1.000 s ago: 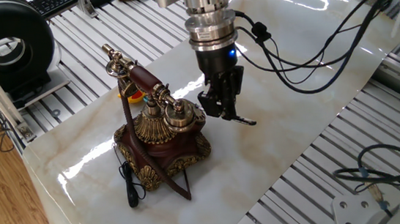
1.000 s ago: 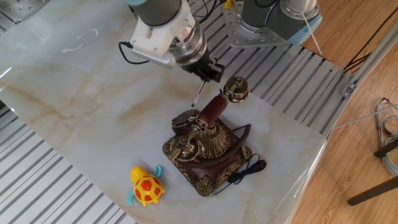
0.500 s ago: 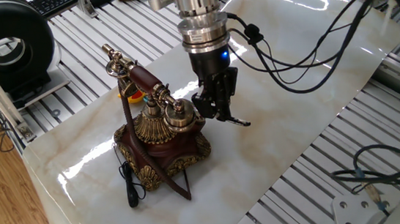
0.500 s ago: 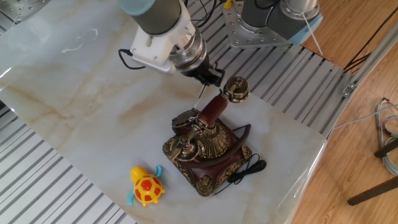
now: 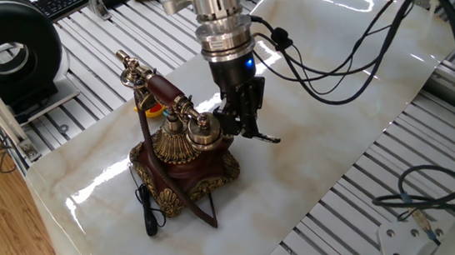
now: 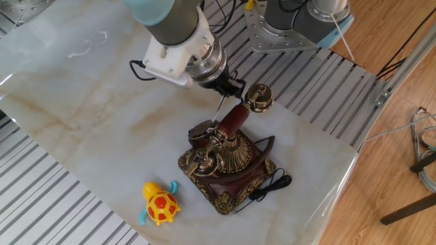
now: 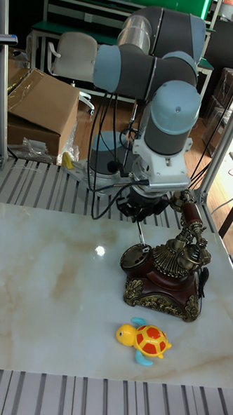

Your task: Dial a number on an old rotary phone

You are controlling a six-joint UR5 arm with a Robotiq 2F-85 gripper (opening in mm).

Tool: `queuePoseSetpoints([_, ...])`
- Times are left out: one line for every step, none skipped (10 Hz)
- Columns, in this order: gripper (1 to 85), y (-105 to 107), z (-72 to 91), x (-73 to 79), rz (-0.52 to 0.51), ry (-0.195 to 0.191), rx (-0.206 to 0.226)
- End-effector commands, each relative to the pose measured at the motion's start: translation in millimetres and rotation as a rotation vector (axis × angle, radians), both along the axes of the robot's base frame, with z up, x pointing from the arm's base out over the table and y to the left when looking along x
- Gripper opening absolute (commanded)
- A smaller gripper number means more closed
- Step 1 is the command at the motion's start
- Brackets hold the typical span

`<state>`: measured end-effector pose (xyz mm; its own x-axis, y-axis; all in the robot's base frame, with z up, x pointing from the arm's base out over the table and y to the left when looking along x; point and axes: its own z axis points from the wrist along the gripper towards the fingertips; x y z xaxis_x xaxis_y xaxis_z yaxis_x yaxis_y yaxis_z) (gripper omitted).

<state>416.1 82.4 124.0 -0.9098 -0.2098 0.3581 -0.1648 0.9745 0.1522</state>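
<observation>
The old rotary phone (image 5: pixel 182 164) stands on the marble slab, with a dark red-brown body and gold filigree. Its reddish handset (image 5: pixel 160 91) rests on the tall cradle. The phone (image 6: pixel 228 162) and its dial (image 7: pixel 136 254) also show in the other views. My gripper (image 5: pixel 242 119) hangs close beside the phone on the dial side, shut on a slim black-and-silver pen (image 6: pixel 219 109). The pen slants downward, its tip just above the dial (image 6: pixel 199 132). In the tall fixed view the gripper (image 7: pixel 140 210) holds the pen (image 7: pixel 139 229) above the dial; whether the tip touches is unclear.
A yellow and orange toy turtle (image 6: pixel 160 204) lies on the slab near the phone's far side. The phone's black cord (image 5: pixel 147 209) trails off the base. Black cables (image 5: pixel 345 49) hang from the arm. Slatted metal surrounds the slab (image 5: pixel 336 125). A black round device (image 5: pixel 11 49) stands at the back left.
The gripper with the pen has moved sideways toward the phone, bringing the pen tip closer over the dial. The phone and turtle have not moved.
</observation>
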Motion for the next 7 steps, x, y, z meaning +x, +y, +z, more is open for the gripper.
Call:
queuePoseSetpoints([1.3,3.9,1.7,7.9,0.005,0.000,-0.001])
queuePoseSetpoints([1.3,4.9,2.2,9.7,0.006,0.000,-0.002])
queuePoseSetpoints([1.3,5.0,0.1,11.4,0.009,-0.001,-0.001])
queuePoseSetpoints([1.3,4.5,-1.8,13.1,0.012,-0.003,-0.001])
queuePoseSetpoints([1.3,4.8,-1.2,14.6,0.013,-0.006,-0.001])
queuePoseSetpoints([1.3,4.4,-1.4,15.5,0.014,-0.008,0.000])
queuePoseSetpoints([1.3,2.5,-2.0,16.4,0.017,-0.008,-0.001])
